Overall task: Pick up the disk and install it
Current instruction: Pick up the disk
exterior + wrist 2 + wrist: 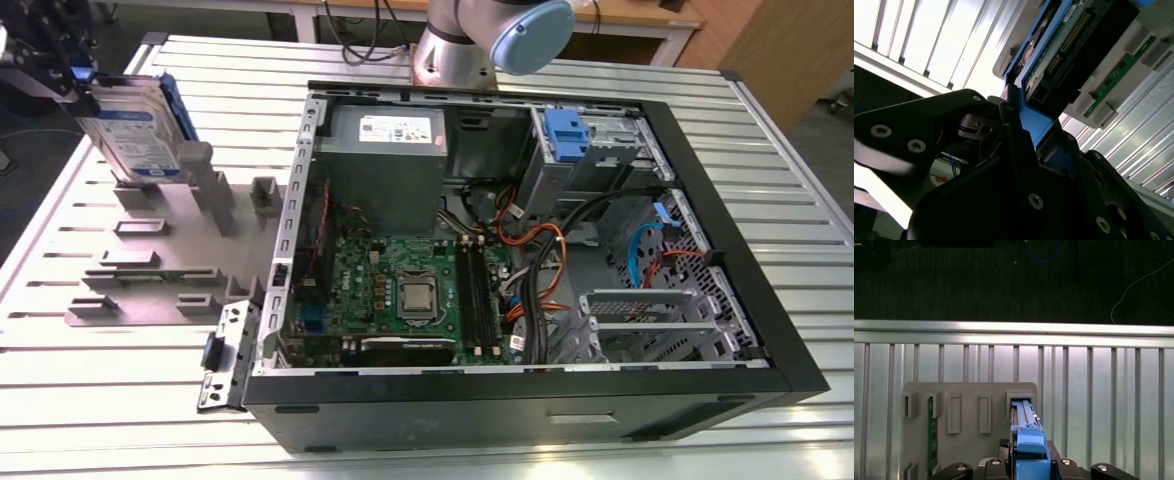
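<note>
Disk [131, 135]: flat rectangular silver hard drive with a blue-and-white label and blue plastic side rails (green circuit board on its back face, seen in the second wrist view). It stands upright on edge over a corner slot of the grey slotted holder plate [160, 265]; whether its lower edge sits in that slot cannot be told.

Hand [1030, 462]: black, closed on the disk's upper blue rail.

Open black computer case [534, 405]: just beside the holder plate, on the exterior view's right.

Ribbed aluminium tabletop [107, 400]: under the holder plate.

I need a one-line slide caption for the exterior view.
The gripper grasps the disk, upright at the grey fixture plate, beside the open computer case on the slatted table.
</note>
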You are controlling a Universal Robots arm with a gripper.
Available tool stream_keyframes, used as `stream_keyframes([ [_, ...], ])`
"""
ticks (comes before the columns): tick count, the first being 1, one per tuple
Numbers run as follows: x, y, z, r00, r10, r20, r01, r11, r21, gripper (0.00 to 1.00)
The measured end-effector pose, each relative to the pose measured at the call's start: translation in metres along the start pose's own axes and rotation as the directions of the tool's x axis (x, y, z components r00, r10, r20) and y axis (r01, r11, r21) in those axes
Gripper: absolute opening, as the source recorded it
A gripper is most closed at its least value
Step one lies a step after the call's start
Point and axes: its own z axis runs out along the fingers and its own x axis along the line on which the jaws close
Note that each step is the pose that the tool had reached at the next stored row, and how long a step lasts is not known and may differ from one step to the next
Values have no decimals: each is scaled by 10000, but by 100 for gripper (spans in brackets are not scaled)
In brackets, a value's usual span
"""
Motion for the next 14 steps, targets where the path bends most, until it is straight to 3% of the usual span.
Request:
stream_keyframes([
  [14,-2,0,-50,10000,0,-5,0,10000,0,36],
])
